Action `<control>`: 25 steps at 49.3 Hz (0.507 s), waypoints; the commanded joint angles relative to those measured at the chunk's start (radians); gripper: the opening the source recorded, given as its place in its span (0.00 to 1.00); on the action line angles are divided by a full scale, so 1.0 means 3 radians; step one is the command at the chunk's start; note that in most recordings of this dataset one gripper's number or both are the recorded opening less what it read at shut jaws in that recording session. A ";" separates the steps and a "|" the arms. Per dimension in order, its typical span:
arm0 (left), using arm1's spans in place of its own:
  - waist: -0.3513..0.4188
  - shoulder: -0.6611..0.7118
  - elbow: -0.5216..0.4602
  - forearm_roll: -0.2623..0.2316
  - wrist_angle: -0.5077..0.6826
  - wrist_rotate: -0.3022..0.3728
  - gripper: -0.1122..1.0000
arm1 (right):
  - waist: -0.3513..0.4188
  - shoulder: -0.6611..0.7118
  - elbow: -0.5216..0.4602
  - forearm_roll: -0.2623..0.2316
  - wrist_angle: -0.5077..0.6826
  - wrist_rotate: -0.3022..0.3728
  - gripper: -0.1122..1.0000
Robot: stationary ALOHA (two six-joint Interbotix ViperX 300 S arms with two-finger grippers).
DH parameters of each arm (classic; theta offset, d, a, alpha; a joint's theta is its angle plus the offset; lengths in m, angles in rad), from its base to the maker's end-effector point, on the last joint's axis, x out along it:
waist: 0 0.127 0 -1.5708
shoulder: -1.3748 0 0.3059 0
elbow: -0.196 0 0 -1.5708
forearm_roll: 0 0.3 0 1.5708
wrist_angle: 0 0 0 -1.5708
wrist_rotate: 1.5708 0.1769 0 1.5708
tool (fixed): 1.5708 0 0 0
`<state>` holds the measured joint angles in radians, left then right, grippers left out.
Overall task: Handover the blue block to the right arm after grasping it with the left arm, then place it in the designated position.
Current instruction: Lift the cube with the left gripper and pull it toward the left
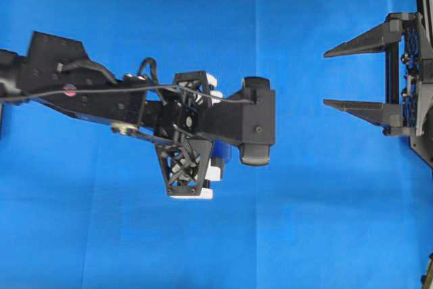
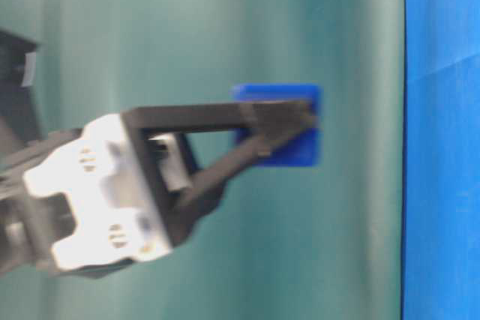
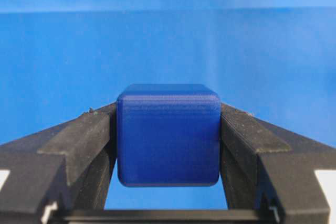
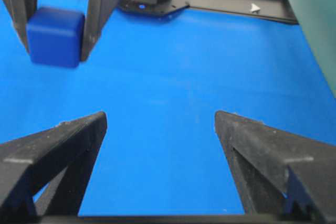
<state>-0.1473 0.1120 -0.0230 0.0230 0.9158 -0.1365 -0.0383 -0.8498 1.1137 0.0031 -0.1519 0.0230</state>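
The blue block (image 3: 168,135), a dark blue cube with rounded edges, sits squeezed between the two black fingers of my left gripper (image 3: 168,109). The table-level view shows the blue block (image 2: 296,154) raised off the cloth, one finger (image 2: 247,121) crossing in front of it. From overhead the left arm's housing (image 1: 254,120) covers nearly all of it; a dark blue sliver (image 1: 223,152) peeks out. My right gripper (image 1: 326,78) stands open at the right, fingers pointing left towards the left arm, well apart from it. In the right wrist view the blue block (image 4: 55,36) hangs at the upper left, beyond the open right gripper (image 4: 160,116).
Bright blue cloth (image 1: 304,221) covers the table. A green backdrop (image 2: 225,20) stands behind it and shows at the right edge (image 4: 315,19). A black base (image 4: 236,1) lies along the cloth's far side in the right wrist view.
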 commanded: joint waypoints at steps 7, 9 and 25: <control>0.0000 -0.0297 -0.0179 0.0026 0.0087 0.0010 0.54 | -0.0005 0.0010 -0.0102 0.0010 -0.0031 0.0000 0.98; 0.0005 -0.0327 -0.0179 0.0026 0.0097 0.0010 0.54 | -0.0005 0.0010 -0.0102 0.0010 -0.0031 0.0000 0.98; 0.0031 -0.0399 -0.0107 0.0026 0.0092 0.0010 0.54 | -0.0005 0.0015 -0.0102 0.0010 -0.0031 0.0000 0.98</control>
<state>-0.1396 0.0245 -0.0414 0.0276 0.9480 -0.1350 -0.0383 -0.8498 1.1137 0.0031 -0.1534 0.0230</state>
